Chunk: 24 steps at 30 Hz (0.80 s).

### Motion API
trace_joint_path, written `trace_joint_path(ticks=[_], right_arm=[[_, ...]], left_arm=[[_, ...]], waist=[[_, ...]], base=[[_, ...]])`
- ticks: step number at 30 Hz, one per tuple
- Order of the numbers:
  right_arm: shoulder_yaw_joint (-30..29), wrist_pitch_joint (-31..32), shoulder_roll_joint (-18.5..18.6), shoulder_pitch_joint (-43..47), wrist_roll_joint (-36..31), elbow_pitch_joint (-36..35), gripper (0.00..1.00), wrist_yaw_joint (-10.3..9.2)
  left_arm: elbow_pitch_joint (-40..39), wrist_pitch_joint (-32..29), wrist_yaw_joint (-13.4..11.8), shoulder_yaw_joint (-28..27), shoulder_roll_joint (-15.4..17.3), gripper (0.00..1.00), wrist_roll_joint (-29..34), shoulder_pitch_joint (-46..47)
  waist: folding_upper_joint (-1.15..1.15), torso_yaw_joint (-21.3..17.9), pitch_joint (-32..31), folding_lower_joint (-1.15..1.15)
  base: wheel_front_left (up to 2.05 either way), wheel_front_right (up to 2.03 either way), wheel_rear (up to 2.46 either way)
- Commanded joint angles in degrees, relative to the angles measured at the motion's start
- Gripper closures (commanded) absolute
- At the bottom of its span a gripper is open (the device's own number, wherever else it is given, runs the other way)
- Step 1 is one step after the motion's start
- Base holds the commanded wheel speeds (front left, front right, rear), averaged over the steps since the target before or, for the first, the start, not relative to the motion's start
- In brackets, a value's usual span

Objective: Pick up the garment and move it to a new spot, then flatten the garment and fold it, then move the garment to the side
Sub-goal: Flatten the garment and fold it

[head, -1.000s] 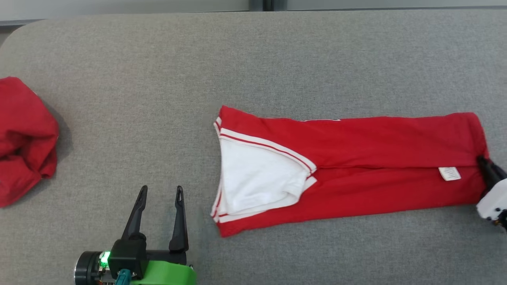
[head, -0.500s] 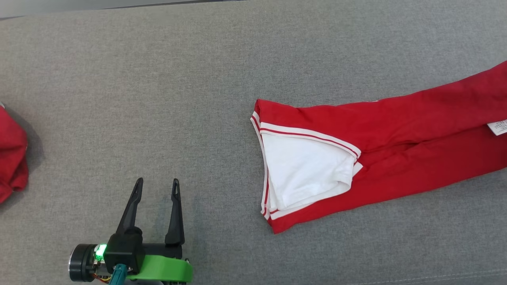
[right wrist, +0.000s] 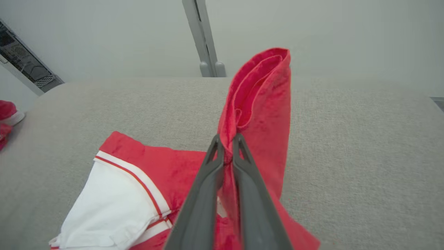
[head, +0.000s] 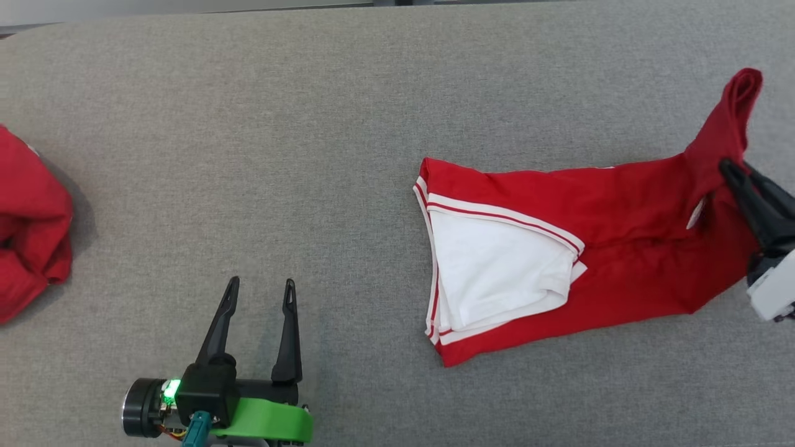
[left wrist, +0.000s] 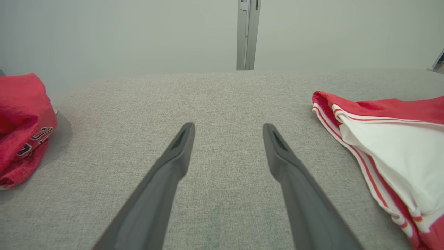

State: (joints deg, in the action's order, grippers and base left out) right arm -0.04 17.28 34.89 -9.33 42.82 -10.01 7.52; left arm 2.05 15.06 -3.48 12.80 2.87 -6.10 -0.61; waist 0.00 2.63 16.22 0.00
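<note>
The garment (head: 621,230) is a red piece with white trim and a white inner panel, folded lengthwise on the grey cushion. Its right end is lifted off the surface, standing up as a red fold (right wrist: 256,100). My right gripper (head: 733,171) is shut on that raised end; in the right wrist view the two fingers (right wrist: 226,147) pinch the cloth between them. My left gripper (head: 261,292) stands open at the lower left, clear of the garment's white-trimmed end (left wrist: 378,139), with nothing between its fingers (left wrist: 180,146).
A second crumpled red garment (head: 28,223) lies at the far left edge, also at the left (left wrist: 20,121) of the left wrist view. Bare grey cushion (head: 248,155) spreads between it and the folded piece. A wall with a metal post (left wrist: 247,34) rises behind.
The right gripper has raised the garment's right end off the cushion, so it now stands up. The camera has shifted. The left gripper stays open in place.
</note>
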Motion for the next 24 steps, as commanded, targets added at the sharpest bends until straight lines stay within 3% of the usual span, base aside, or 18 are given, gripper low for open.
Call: trace_joint_path(ticks=[1, 11, 24], right_arm=[[0.3, 1.01, -1.44, 0.93, -0.98, -2.0, 1.0, -0.07], [6.92, 4.69, -9.82, 0.78, -3.72, -8.16, 1.0, -0.04], [16.67, 6.15, -12.96, -1.34, -2.15, -4.52, 1.0, -0.04]], left_arm=[[0.08, 0.15, -0.23, 0.05, 0.06, 0.0, -0.31, 0.63], [0.18, 0.15, -1.19, 1.49, 0.05, 0.0, -1.89, 1.33], [0.87, 0.09, -1.67, 3.47, 0.06, 0.0, -3.86, 2.41]], waist=[[0.0, 1.07, -0.16, 0.0], [0.0, 5.31, 0.66, 0.0], [0.0, 8.0, 1.77, 0.0]], base=[[0.0, 0.0, 0.0], [0.0, 0.0, 0.0], [0.0, 0.0, 0.0]])
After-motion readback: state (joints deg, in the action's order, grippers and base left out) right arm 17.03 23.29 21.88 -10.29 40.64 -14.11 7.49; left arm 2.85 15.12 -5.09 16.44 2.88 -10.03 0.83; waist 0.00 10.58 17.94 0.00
